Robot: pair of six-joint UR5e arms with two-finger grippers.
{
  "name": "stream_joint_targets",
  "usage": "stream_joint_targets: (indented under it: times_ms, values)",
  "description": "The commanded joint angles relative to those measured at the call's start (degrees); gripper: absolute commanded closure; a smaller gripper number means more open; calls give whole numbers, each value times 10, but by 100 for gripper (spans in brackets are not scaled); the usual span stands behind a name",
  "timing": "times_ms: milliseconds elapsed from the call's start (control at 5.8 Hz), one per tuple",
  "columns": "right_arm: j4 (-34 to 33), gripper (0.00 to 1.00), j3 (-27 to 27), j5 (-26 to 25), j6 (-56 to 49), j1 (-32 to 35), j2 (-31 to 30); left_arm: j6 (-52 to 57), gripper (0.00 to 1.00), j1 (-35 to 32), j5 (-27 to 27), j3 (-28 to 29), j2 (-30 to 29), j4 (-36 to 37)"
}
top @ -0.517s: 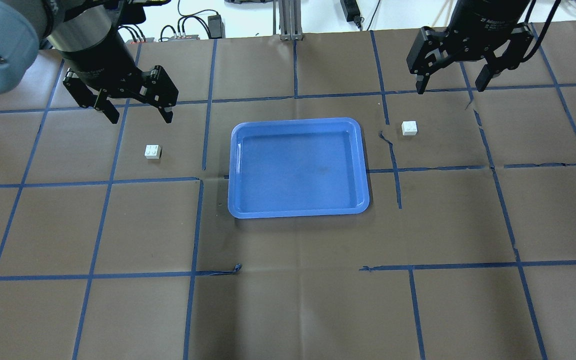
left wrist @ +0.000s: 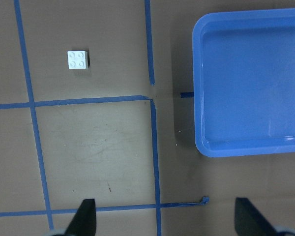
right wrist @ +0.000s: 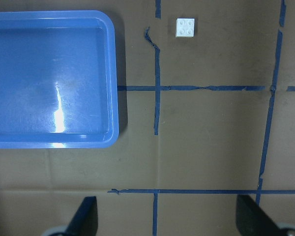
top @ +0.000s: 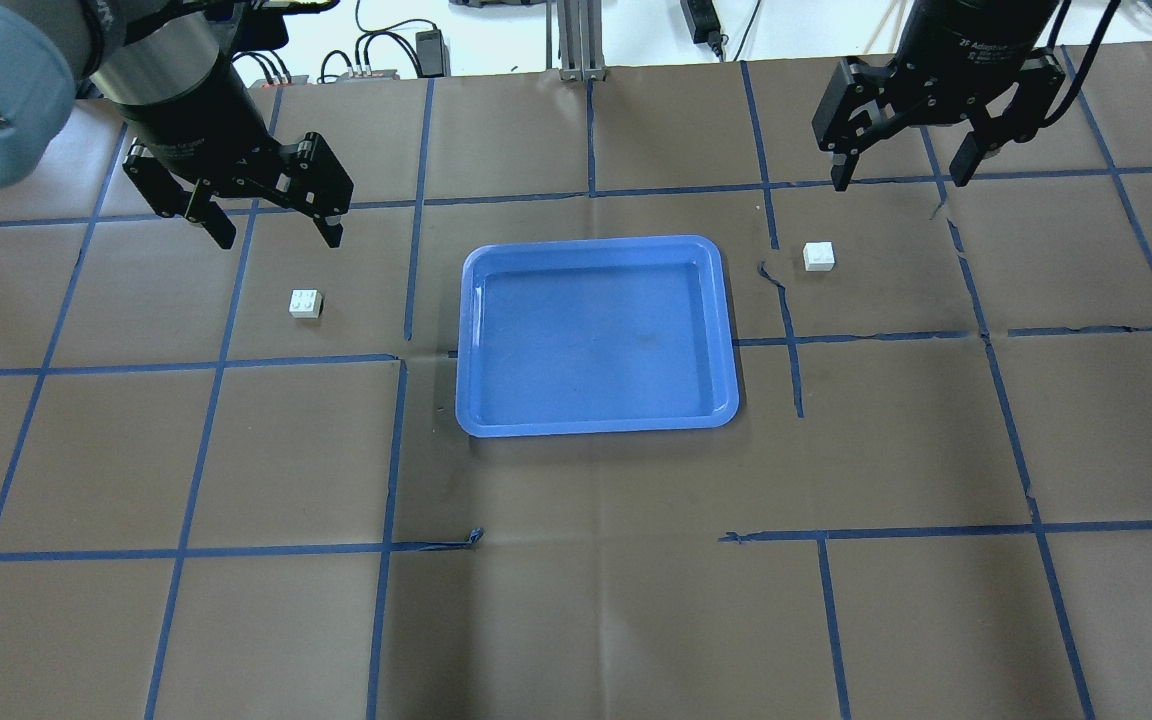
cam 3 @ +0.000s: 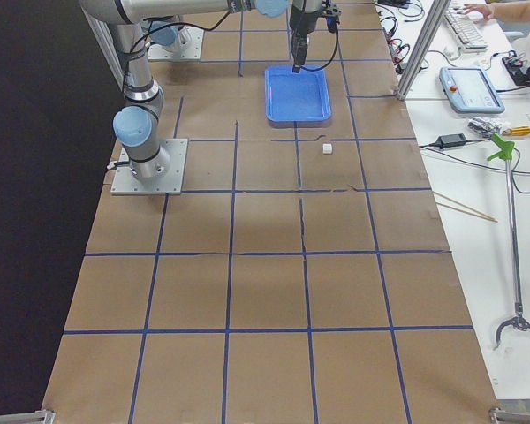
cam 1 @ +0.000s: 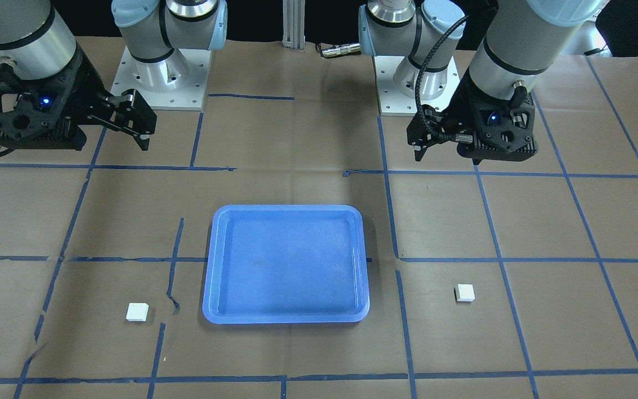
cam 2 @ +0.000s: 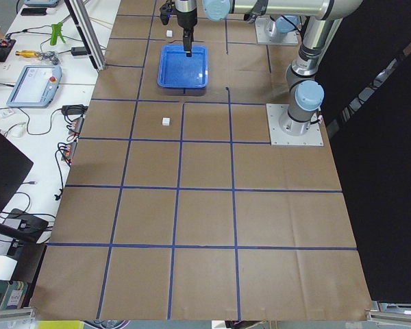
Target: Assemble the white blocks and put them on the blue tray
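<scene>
The blue tray (top: 596, 335) lies empty at the table's middle. One white block (top: 306, 303) sits studs-up on the paper left of the tray. My left gripper (top: 280, 238) is open and empty, hovering just beyond that block. The left wrist view shows this block (left wrist: 77, 60) and the tray's corner (left wrist: 250, 83). The other white block (top: 818, 256) sits studs-up right of the tray. My right gripper (top: 901, 180) is open and empty, hovering beyond it and a little to its right. The right wrist view shows that block (right wrist: 186, 27) and the tray (right wrist: 44, 78).
Brown paper with a blue tape grid covers the table, and the tape is torn in places (top: 771, 275). The two arm bases (cam 1: 158, 77) stand at the robot's side. Cables and power bricks (top: 431, 45) lie past the far edge.
Both grippers have shifted very slightly and stay open. The blocks and the tray have not moved.
</scene>
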Motion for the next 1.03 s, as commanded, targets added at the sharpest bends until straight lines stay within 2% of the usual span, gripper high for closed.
stream_joint_targets:
  times_ms: [0,172,345,690,862]
  values:
    - [3,0,0,0,-1,0,-1,7,1,7,2,-4,-20,1]
    - [3,0,-2,0,1,0,-2,3,1,33,5,-6,-53,19]
    - [4,0,-4,-1,-15,1,-1,3,1,75,-1,-16,-86,100]
    - [2,0,-4,-12,-225,-1,0,56,1,87,6,-36,-175,210]
    - [-5,0,-3,-11,-370,-3,7,71,2,104,7,-39,-203,223]
